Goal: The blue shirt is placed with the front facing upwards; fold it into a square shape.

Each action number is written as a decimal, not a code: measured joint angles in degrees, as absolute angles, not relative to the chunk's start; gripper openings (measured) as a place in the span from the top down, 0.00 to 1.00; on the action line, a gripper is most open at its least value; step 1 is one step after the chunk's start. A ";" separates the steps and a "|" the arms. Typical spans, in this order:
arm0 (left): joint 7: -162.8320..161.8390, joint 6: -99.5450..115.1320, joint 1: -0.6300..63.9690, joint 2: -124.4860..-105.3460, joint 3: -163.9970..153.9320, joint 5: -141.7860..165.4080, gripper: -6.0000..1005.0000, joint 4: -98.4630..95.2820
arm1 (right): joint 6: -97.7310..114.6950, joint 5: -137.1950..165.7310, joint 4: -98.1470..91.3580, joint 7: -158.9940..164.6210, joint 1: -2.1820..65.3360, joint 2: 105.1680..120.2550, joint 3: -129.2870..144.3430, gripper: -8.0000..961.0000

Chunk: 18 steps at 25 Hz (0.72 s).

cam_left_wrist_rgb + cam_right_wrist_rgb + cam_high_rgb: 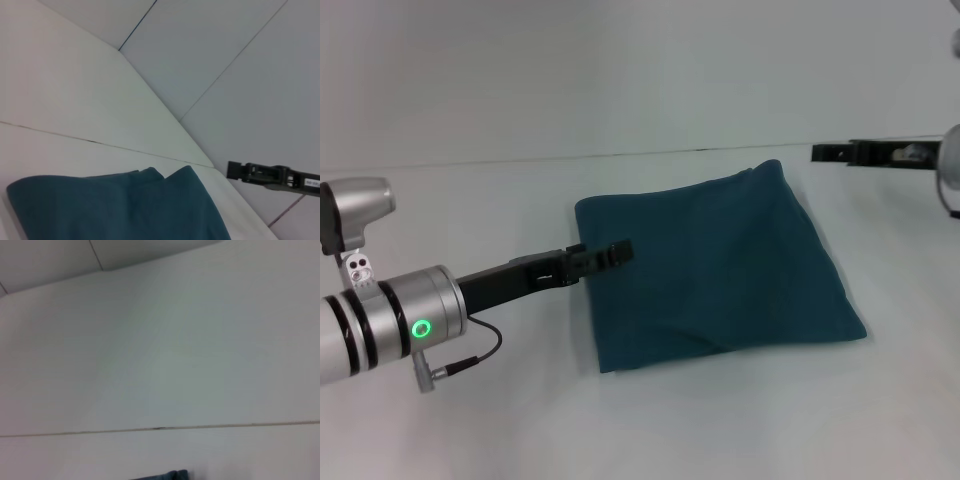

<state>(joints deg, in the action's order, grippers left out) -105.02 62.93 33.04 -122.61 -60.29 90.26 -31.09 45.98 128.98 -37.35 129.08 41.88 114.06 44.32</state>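
White table (470, 430) fills your view, with the blue shirt (720, 275) lying mid-table as a roughly square folded bundle; folding looks essentially done. Your left gripper (620, 250) hovers at its near-left edge, fingers wide open and holding nothing. Right gripper (830, 153) moves at far right; I cannot tell its fingers' state. A small white label with lettering shows on the right gripper.

Light is even and soft, seemingly from overhead, and the white table (740, 420) shows no glare. The blue shirt (720, 270) casts only a faint shadow along its near edge. The right wrist view looks hazy, perhaps out of focus. Edges show no obvious bending.
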 joint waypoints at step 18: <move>-104.78 49.90 36.77 -122.53 -61.49 91.82 0.14 -30.85 | 64.32 125.56 -41.00 129.62 37.97 111.64 43.96 0.20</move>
<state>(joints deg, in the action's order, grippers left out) -104.78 49.90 36.77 -122.53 -61.49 91.82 -30.85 64.32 125.56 -41.00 129.62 37.97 111.64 43.96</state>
